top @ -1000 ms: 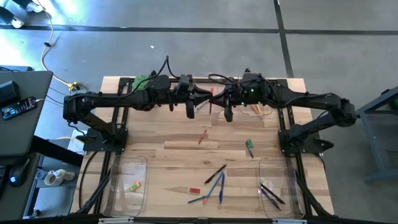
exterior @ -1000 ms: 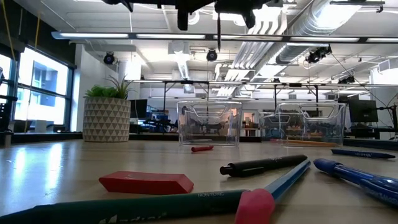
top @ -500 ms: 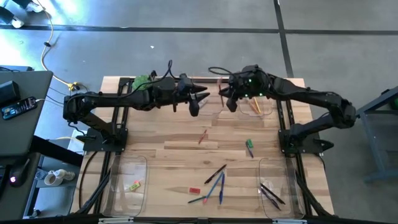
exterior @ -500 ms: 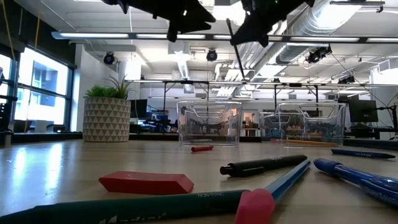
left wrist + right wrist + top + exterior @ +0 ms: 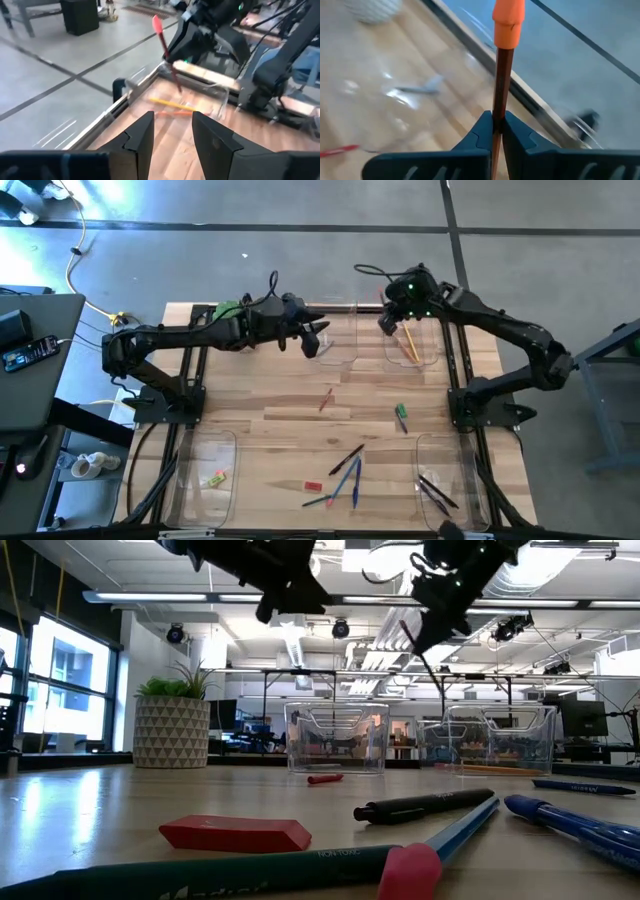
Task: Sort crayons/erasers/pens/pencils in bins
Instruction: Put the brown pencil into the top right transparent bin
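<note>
Partly sorted. Four bins at the table's corners: near-left bin (image 5: 208, 470) has erasers (image 5: 214, 478), near-right bin (image 5: 444, 476) has dark pens (image 5: 436, 492), far-right bin (image 5: 411, 345) already has pencils (image 5: 410, 347), and the far bin beside it (image 5: 336, 345) has a grey-white item in it.

Still loose on the table (image 5: 270, 410): a red crayon (image 5: 326, 399) mid-table, green pieces (image 5: 401, 416) toward the right edge, and a clump at the near edge with a black pen (image 5: 346, 459), blue pens (image 5: 354, 485) and a red eraser (image 5: 313, 486). Plenty left.

Right gripper (image 5: 390, 323) hangs over the far-right bin, clamped on a red-brown pencil (image 5: 499, 85); my read is a drop into that bin comes next. Left gripper (image 5: 312, 340) sits above the other far bin, fingers apart, nothing held.

View notes: the right wrist view shows the pinch and the pencil's orange end. The left wrist view shows the open fingers (image 5: 141, 137) and the pencil over the bin. The low view shows both arms well above the table, and a potted plant (image 5: 172, 721) that the left arm mostly hides from above. The high view gives bin contents.
</note>
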`<action>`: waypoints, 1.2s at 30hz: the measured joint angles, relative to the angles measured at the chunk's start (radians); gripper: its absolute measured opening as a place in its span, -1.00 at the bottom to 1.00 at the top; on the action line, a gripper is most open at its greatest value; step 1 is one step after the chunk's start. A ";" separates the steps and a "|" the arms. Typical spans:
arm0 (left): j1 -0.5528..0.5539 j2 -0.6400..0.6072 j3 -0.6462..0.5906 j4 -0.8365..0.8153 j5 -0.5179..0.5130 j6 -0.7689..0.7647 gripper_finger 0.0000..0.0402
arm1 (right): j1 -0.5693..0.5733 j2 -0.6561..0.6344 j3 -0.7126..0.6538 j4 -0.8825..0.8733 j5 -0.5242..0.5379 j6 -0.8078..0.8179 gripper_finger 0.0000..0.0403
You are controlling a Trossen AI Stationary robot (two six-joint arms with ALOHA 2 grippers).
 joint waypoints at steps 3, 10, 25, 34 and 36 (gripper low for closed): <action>0.025 0.000 0.000 -0.047 -0.011 0.000 -0.40 | -0.048 0.000 -0.009 -0.039 0.027 0.001 -0.98; 0.093 0.000 0.000 -0.163 -0.025 -0.040 -0.40 | -0.113 0.000 -0.094 -0.064 0.017 0.053 -0.99; 0.246 0.000 0.000 -0.201 -0.003 0.003 -0.40 | -0.133 0.000 -0.263 -0.056 -0.005 0.081 -0.99; 0.275 0.000 0.000 -0.187 0.029 0.055 -0.40 | -0.133 0.003 -0.298 -0.019 -0.005 0.077 -0.99; 0.275 0.000 0.000 -0.187 0.030 0.066 -0.40 | -0.133 0.015 -0.298 -0.021 -0.005 0.072 -0.99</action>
